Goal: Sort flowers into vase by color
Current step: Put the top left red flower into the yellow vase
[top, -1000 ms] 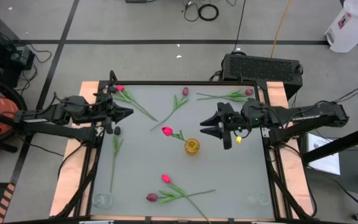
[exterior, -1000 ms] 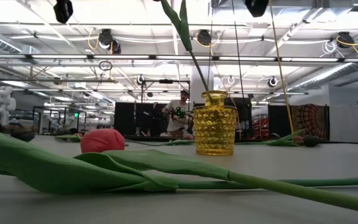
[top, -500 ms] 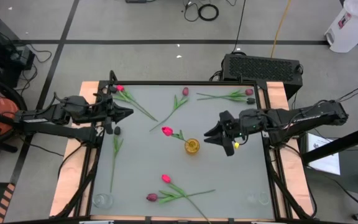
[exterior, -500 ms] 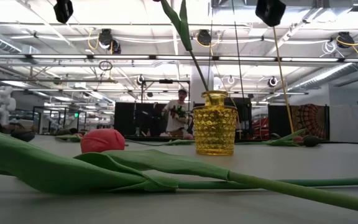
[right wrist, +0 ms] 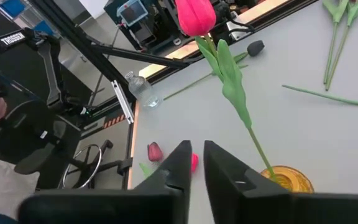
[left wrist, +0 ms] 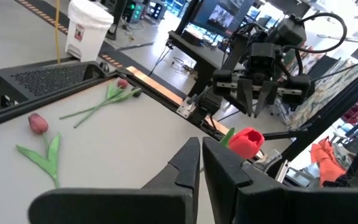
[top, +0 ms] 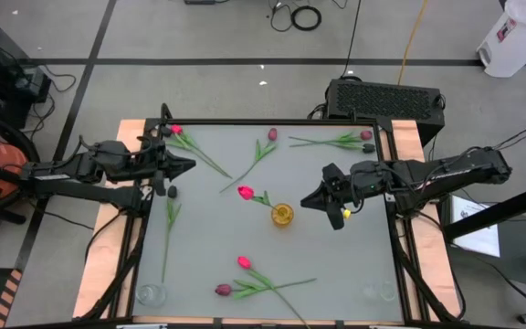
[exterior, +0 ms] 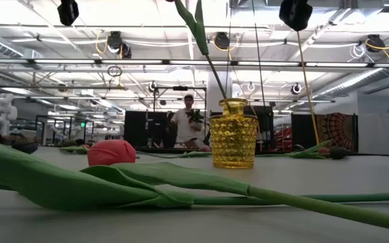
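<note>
A yellow glass vase (top: 282,215) (exterior: 234,133) stands near the table's middle. One red tulip (top: 245,192) (right wrist: 196,15) stands in it, stem in the neck, leaning toward the left. Other flowers lie flat on the table: a pink one (top: 176,130) far left, a maroon one (top: 272,134), two at the far right (top: 350,139), a dark one (top: 172,192) and two near the front (top: 236,279). My right gripper (top: 306,199) (right wrist: 194,146) hovers shut just right of the vase, holding nothing. My left gripper (top: 190,165) (left wrist: 201,142) waits shut above the left edge.
Clear glass vessels stand at the near left corner (top: 151,294) and near right corner (top: 379,292). A raised black frame (top: 272,122) rims the table. A person stands far off in the room beyond the table (exterior: 184,125).
My right gripper has shut, with nothing between its fingers. It has tipped downward, rolled a little and shifted slightly toward the table's near edge, staying beside the vase. The flowers and the vase have not moved.
</note>
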Controlling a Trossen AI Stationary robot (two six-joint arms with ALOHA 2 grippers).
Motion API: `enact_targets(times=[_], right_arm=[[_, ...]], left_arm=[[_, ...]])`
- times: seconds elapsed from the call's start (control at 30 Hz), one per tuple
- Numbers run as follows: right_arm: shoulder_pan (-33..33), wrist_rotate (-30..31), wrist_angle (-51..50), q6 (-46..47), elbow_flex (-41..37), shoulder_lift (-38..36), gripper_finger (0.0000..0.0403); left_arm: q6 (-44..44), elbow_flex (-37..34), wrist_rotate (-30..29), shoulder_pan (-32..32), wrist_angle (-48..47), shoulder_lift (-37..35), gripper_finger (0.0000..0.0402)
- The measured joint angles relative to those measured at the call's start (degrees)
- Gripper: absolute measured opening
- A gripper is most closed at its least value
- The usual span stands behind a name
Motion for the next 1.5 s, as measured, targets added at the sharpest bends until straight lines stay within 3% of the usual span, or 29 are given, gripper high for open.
enact_targets(times=[0.1,0.6,1.0,1.5], right_arm=[[0.00,0.00,-0.01,-0.86,0.01,0.00,0.0004],[0.00,-0.01,-2.23,-0.35,0.00,0.02,0.0000],[0.00,-0.02,-2.76,0.97,0.00,0.04,0.0000],[0.00,-0.04,-2.75,1.11,0.00,0.04,0.0000]], left_arm=[[-0.02,0.01,0.02,-0.01,0.00,-0.02,0.0026],[-0.07,0.00,0.48,-0.01,0.00,0.00,0.0026],[-7.42,0.00,8.20,-0.01,-0.02,0.00,0.0026],[-7.54,0.00,8.26,0.01,-0.02,0.26,0.0026]])
